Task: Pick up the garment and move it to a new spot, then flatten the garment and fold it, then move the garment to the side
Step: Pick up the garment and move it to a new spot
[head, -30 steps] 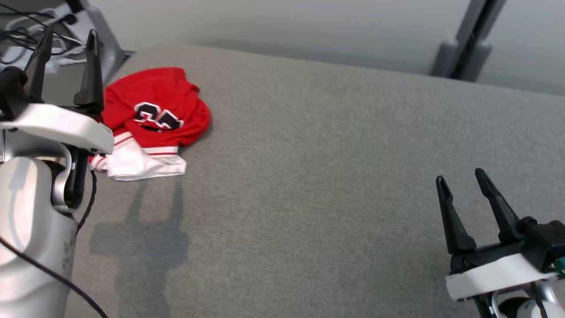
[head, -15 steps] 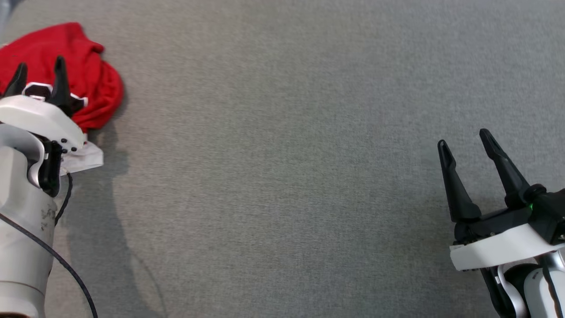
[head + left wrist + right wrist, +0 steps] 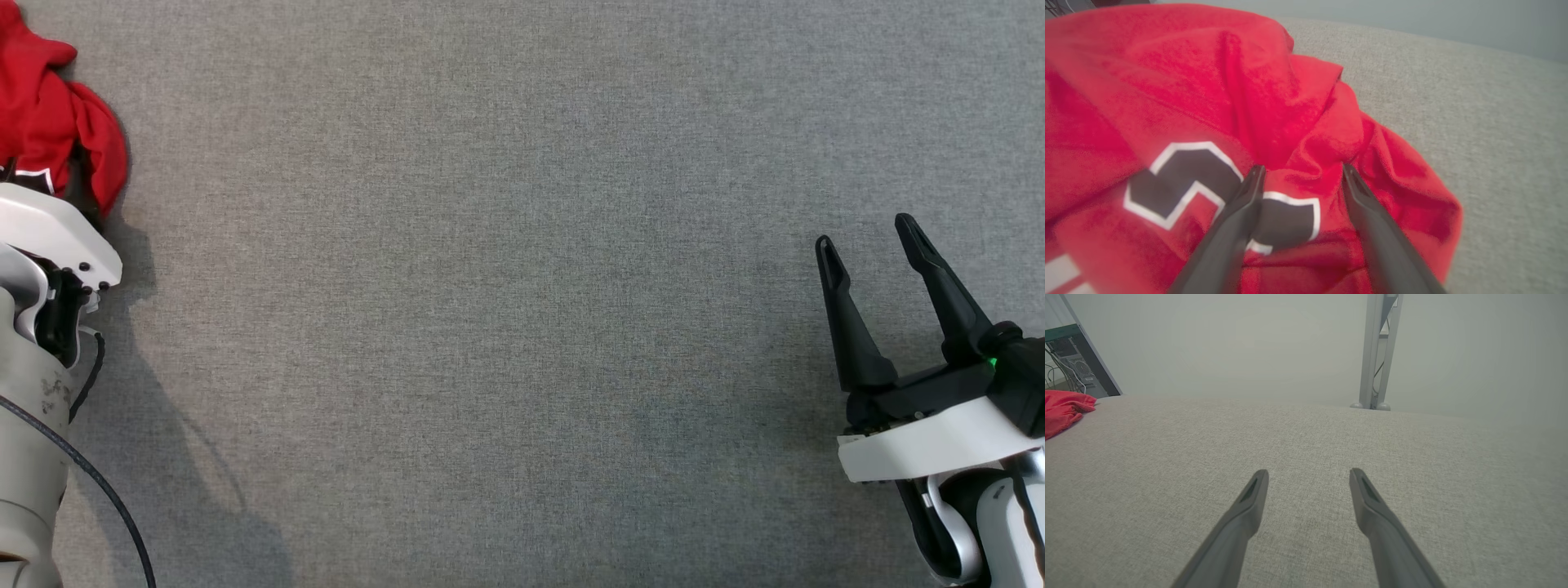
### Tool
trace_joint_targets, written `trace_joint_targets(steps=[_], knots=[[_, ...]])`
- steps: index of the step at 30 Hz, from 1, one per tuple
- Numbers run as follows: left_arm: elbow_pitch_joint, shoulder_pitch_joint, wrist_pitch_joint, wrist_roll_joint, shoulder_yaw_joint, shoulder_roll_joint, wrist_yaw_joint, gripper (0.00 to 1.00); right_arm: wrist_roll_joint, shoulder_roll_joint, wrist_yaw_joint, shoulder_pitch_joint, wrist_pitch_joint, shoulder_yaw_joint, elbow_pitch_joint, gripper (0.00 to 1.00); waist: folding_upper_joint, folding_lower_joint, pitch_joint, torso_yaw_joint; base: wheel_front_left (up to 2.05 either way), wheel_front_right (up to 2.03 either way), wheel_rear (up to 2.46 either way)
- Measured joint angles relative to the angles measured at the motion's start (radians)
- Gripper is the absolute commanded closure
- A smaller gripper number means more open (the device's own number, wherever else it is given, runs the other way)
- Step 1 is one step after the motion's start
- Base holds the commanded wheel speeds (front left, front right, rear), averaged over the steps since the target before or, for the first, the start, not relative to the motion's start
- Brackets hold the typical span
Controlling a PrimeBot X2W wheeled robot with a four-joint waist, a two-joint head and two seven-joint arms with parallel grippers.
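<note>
Garment [image 3: 1208, 81] with unreadable black numerals [image 3: 1180, 179] lies beneath spread left fingers [image 3: 1237, 228]; right fingers [image 3: 1241, 522] likewise spread.

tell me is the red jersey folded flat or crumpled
Crumpled: the red jersey lies in a lumpy heap, with deep creases and cloth bunched over itself.

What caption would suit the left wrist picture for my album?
Open left gripper at a crumpled red garment lying on a grey fabric surface.
</note>
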Motion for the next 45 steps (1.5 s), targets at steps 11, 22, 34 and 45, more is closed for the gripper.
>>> trace_joint_targets(steps=[11, 22, 34, 45], knots=[[-0.004, 0.03, -0.125, 0.0, -0.007, 0.0, -0.001, 1.0, 0.003, 0.022, 0.0, 0.017, -0.017, -0.006, 0.036, 0.0, 0.0, 0.0, -0.089, 0.017, 0.0, 0.0, 0.0], [-0.411, 0.296, -0.137, 0.032, 0.112, -0.003, 0.063, 1.0, 0.018, 0.062, 0.0, 0.08, -0.047, -0.007, 0.102, 0.0, 0.0, 0.0, -0.27, 0.029, 0.0, 0.0, 0.0], [-0.923, 0.779, -0.137, 0.132, 0.193, -0.12, 0.141, 1.0, 0.023, 0.09, 0.0, 0.173, -0.054, -0.013, 0.129, 0.0, 0.0, 0.0001, -0.444, 0.006, 0.0, 0.0, 0.0], [-1.282, 1.067, -0.018, 0.159, 0.171, -0.155, 0.219, 1.0, 0.028, 0.106, 0.0, 0.207, -0.056, -0.016, 0.131, 0.0, 0.0, 0.0, -0.491, -0.06, 0.0, 0.0, 0.0]])
